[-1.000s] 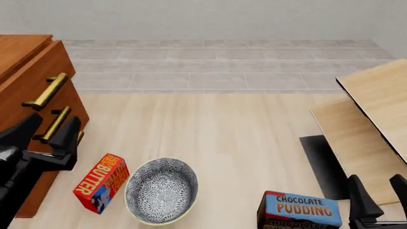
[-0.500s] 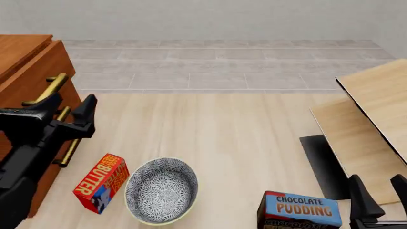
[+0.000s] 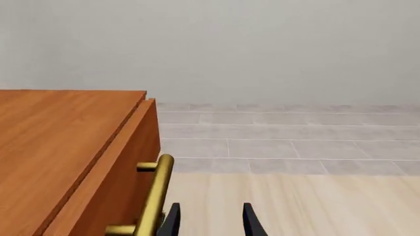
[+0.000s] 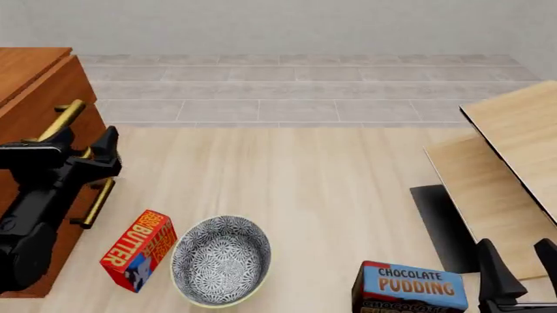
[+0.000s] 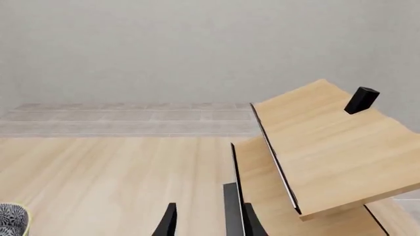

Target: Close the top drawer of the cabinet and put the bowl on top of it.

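The cabinet (image 4: 26, 68) stands at the left edge. Its top drawer (image 4: 39, 104) sticks out only a little, and its long brass handle (image 4: 59, 120) runs along the front. My left gripper (image 4: 83, 149) is open and pressed up to that drawer front just below the handle. In the left wrist view the handle (image 3: 156, 196) lies beside the open left gripper (image 3: 211, 222), outside the fingers. The patterned bowl (image 4: 220, 259) rests on the floor near the front, with only its edge (image 5: 10, 216) in the right wrist view. My right gripper (image 4: 518, 257) hangs open and empty at the bottom right.
A red butter box (image 4: 139, 250) lies between the bowl and the cabinet. A blue chocolate pudding box (image 4: 411, 287) stands to the right of the bowl. Tilted light-wood panels (image 4: 513, 150) fill the right side. A lower drawer handle (image 4: 94, 202) shows under my left arm.
My left gripper moved forward, then slightly left to the top drawer front. The drawer front has slid slightly into the cabinet. The right arm stayed still.
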Available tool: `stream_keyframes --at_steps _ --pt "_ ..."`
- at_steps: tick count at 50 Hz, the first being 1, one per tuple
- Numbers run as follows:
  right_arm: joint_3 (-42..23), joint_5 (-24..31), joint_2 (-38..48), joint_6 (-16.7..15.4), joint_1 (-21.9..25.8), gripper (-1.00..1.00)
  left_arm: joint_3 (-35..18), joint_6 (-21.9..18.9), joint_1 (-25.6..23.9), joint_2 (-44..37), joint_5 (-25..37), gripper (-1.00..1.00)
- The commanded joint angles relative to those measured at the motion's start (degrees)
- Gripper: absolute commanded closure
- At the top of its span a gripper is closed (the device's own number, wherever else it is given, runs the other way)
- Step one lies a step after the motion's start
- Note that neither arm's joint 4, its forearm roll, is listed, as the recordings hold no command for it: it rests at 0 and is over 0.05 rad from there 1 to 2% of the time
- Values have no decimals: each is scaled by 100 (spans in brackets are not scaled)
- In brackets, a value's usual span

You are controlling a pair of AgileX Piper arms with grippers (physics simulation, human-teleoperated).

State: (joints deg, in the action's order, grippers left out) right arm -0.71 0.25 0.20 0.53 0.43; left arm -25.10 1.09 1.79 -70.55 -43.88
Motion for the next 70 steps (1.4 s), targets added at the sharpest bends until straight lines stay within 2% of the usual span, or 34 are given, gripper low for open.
stream_keyframes --at_steps 1,6,12,16,19,31,39,45,47,54,55,63,65,68,70 --pt "1 3 3 26 -13 -100 -42 -192 521 -215 -125 -100" --pt "6 -4 5 39 -21 -100 38 -458 870 -213 -320 -100" --pt "10 -8 6 43 -13 -100 86 -468 1215 -182 -385 -100" --pt "7 -4 2 46 -16 -100 111 -502 1768 -170 -488 -100" --pt "7 -6 3 50 -21 -100 104 -529 1959 -148 -463 -100" --pt "2 -7 -4 63 -41 -100 183 -521 2075 109 -301 -100" --pt "9 -24 -2 81 -44 -100 287 -452 1761 788 166 -100" --pt "-8 -11 -6 105 -64 -100 257 -340 1270 1670 977 -100" --pt "-7 -14 -7 110 -71 -100 129 -165 1112 1843 1393 -100" --pt "-10 -16 -11 134 -92 -100 -74 -248 581 2741 2284 -100" --pt "-20 -9 -11 136 -90 -100 -181 -298 421 2928 2576 -100" --pt "-13 -18 -10 139 -88 -100 -491 -369 -29 3491 3335 -100" --pt "6 -37 -10 137 -84 -100 -683 -390 -335 3690 3767 -100" --pt "3 -34 -10 138 -84 -100 -769 -532 -420 3829 3929 -100" --pt "6 -36 -10 142 -95 -100 -994 -659 -707 3902 4294 -100"
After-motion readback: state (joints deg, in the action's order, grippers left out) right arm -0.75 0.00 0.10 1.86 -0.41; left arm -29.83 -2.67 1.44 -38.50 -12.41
